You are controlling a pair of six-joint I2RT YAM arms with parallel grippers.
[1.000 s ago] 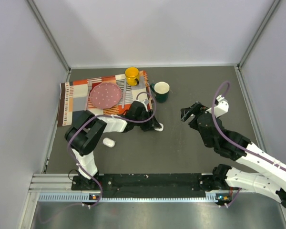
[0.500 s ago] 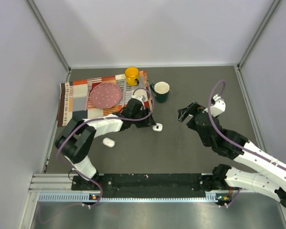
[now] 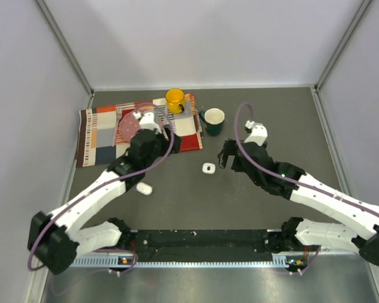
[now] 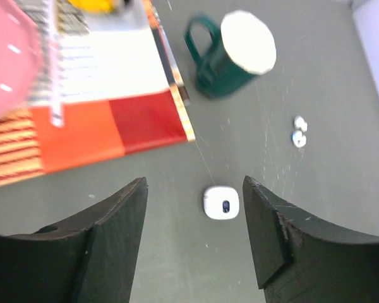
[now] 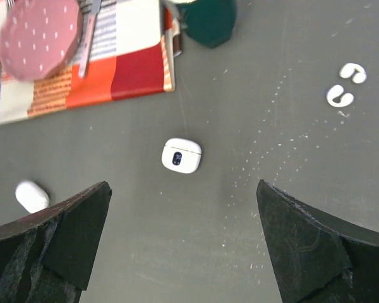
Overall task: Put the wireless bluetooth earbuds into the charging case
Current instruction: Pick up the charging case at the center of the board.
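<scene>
Grey table (image 3: pixel 271 113) (cloth (image 3: pixel 101 136), mug (image 3: pixel 213 120), earbuds (image 5: pixel 338 96))

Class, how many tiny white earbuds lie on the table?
2. One glossy white plastic earbud lies right of the dark green mug; the second earbud lies just beside it. Others may be hidden.

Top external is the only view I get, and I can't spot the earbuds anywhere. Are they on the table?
Observer: Yes. The right wrist view shows both earbuds lying side by side on the bare table, apart from the case.
Operator: Is the right gripper holding anything?
Observer: No. Its camera shows the right gripper open and empty.
Operator: And the left?
Observer: The left gripper is open and empty too, by its wrist view.
</scene>
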